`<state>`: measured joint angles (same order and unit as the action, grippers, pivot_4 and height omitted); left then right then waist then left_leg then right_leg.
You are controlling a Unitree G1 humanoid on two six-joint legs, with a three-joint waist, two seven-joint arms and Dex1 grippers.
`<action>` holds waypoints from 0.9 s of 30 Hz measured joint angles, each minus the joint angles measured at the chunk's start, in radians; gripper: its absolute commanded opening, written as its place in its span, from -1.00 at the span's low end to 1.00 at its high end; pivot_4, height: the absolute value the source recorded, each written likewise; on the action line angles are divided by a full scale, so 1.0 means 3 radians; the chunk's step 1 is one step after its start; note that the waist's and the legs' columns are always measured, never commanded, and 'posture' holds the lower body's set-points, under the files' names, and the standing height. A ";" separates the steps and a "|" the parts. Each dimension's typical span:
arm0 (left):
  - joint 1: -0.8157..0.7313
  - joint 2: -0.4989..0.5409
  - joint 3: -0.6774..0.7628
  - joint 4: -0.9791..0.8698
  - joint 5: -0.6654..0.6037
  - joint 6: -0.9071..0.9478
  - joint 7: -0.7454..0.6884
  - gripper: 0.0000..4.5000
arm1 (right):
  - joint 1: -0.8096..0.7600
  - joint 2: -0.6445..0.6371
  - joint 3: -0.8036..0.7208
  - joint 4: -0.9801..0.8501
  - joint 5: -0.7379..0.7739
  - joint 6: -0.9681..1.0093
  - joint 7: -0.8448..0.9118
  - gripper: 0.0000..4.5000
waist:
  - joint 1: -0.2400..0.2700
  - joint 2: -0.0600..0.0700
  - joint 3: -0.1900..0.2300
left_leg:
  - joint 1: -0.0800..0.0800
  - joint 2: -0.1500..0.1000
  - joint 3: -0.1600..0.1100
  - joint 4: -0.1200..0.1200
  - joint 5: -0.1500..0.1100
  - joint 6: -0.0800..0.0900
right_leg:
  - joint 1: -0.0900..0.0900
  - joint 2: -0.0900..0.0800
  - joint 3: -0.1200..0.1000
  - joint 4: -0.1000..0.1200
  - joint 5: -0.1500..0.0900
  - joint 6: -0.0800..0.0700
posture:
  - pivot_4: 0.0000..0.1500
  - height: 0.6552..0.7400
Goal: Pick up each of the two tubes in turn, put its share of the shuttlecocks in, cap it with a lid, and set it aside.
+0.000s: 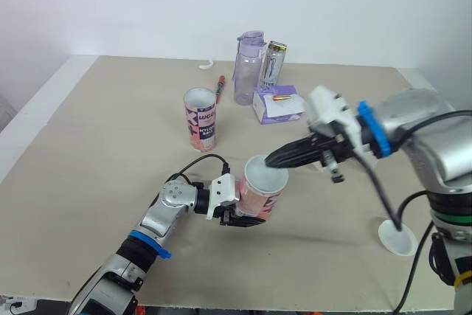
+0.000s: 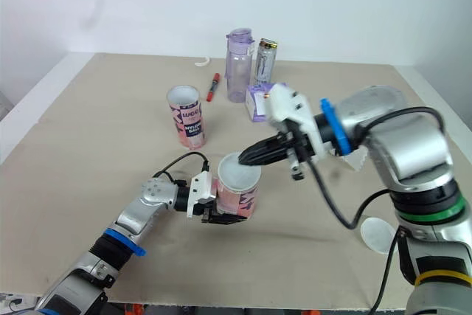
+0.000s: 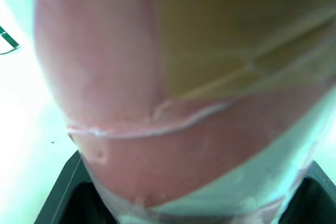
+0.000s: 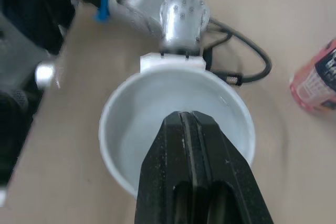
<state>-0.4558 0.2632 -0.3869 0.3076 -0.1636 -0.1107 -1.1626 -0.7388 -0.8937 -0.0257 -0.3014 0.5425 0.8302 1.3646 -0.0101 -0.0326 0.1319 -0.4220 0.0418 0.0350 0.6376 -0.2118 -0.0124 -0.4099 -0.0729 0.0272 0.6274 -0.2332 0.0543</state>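
Tube (image 1: pixel 259 194) upright near six o'clock on the tabletop (image 1: pixel 110 145), pinched by the left pincer (image 1: pixel 245 217). Right pincer (image 1: pixel 270 160) pressed together, tips at its white top. Second tube (image 1: pixel 200 119) at eleven o'clock, spare lid (image 1: pixel 397 239) at four.

Pink tube (image 1: pixel 259 197) looks like a glossy plastic wrap — counter (image 1: pixel 96 145) is matt beige, can (image 1: pixel 273 64) shiny metal.

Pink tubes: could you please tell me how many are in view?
2. One tube sits in the left gripper; the second tube stands upright farther back.
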 measured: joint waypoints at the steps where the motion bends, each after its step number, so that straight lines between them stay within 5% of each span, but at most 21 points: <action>1: 0.0000 0.0004 0.0001 -0.0003 0.0000 -0.0001 -0.0001 0.24 | 0.0109 -0.0025 -0.0139 0.0013 0.0044 -0.0007 -0.0019 -0.95 | 0.0002 0.0003 0.0003 | 0.0000 0.0000 -0.0003 0.0000 0.0000 0.0000 | 0.0001 0.0002 -0.0002 0.0000 -0.0005 0.0009 | 1.00 1.00; 4: -0.0007 0.0038 0.0008 -0.0009 -0.0015 -0.0024 -0.0016 0.24 | 0.0890 -0.0078 -0.0724 0.0130 0.0061 -0.0236 -0.0122 -0.95 | 0.0030 0.0010 0.0018 | -0.0002 0.0008 -0.0015 0.0001 0.0000 0.0000 | 0.0005 0.0015 -0.0011 -0.0001 -0.0010 0.0012 | 1.00 1.00; 15: 0.0005 0.0072 0.0032 -0.0020 -0.0060 -0.0049 -0.0016 0.24 | 0.1492 -0.0021 -0.0912 0.0059 0.0008 -0.0747 -0.0404 -0.95 | 0.0035 0.0044 0.0046 | 0.0003 0.0018 -0.0033 0.0002 0.0002 0.0003 | 0.0005 0.0053 -0.0002 0.0001 -0.0001 0.0004 | 1.00 1.00; 16: 0.0008 0.0072 0.0033 -0.0021 -0.0068 -0.0048 -0.0016 0.24 | 0.1520 0.0007 -0.0912 0.0049 0.0011 -0.0777 -0.0425 -0.77 | 0.0036 0.0044 0.0047 | 0.0003 0.0018 -0.0033 0.0002 0.0002 0.0003 | 0.0005 0.0053 -0.0002 0.0001 -0.0001 0.0004 | 1.00 1.00; 18: 0.0024 0.0070 0.0035 -0.0032 -0.0086 -0.0043 -0.0013 0.51 | 0.1642 0.0067 -0.0886 0.0024 0.0010 -0.0871 -0.0457 -0.68 | 0.0036 0.0042 0.0047 | 0.0002 0.0018 -0.0034 0.0001 0.0002 0.0003 | 0.0005 0.0054 -0.0001 0.0001 -0.0003 0.0005 | 1.00 1.00; 21: 0.0049 0.0076 0.0062 -0.0033 -0.0115 -0.0015 -0.0001 0.94 | 0.1843 0.0160 -0.0817 0.0014 0.0008 -0.0953 -0.0485 -0.20 | 0.0036 0.0042 0.0053 | 0.0001 0.0019 -0.0034 0.0001 0.0002 0.0003 | 0.0004 0.0056 0.0003 0.0002 -0.0005 0.0006 | 1.00 1.00; 22: 0.0047 0.0076 0.0072 -0.0035 -0.0116 -0.0008 -0.0001 1.00 | 0.1902 0.0177 -0.0794 0.0015 0.0002 -0.1022 -0.0485 0.06 | 0.0036 0.0048 0.0053 | 0.0002 0.0018 -0.0033 0.0001 0.0002 0.0003 | 0.0004 0.0056 0.0004 0.0002 -0.0005 0.0007 | 1.00 1.00; 23: 0.0047 0.0078 0.0075 -0.0036 -0.0116 -0.0008 -0.0001 1.00 | 0.1913 0.0178 -0.0789 0.0015 0.0000 -0.1035 -0.0485 0.06 | 0.0036 0.0049 0.0053 | 0.0002 0.0018 -0.0033 0.0001 0.0002 0.0003 | 0.0004 0.0056 0.0005 0.0003 -0.0006 0.0007 | 1.00 1.00; 27: 0.0054 0.0088 0.0104 -0.0037 -0.0114 -0.0049 0.0002 1.00 | 0.2076 0.0198 -0.0726 0.0017 -0.0055 -0.1270 -0.0470 0.67 | 0.0037 0.0047 0.0055 | 0.0002 0.0020 -0.0038 0.0001 0.0002 0.0003 | 0.0005 0.0062 0.0004 0.0003 -0.0006 0.0006 | 1.00 1.00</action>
<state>-0.4395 0.2897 -0.3556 0.2966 -0.1979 -0.1254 -1.1620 -0.1160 -0.8343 -0.2434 -0.2964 0.5261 0.4493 1.2236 0.0009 -0.0184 0.1484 -0.4214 0.0478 0.0237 0.6378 -0.2111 -0.0114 -0.4083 -0.0542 0.0285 0.6284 -0.2350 0.0561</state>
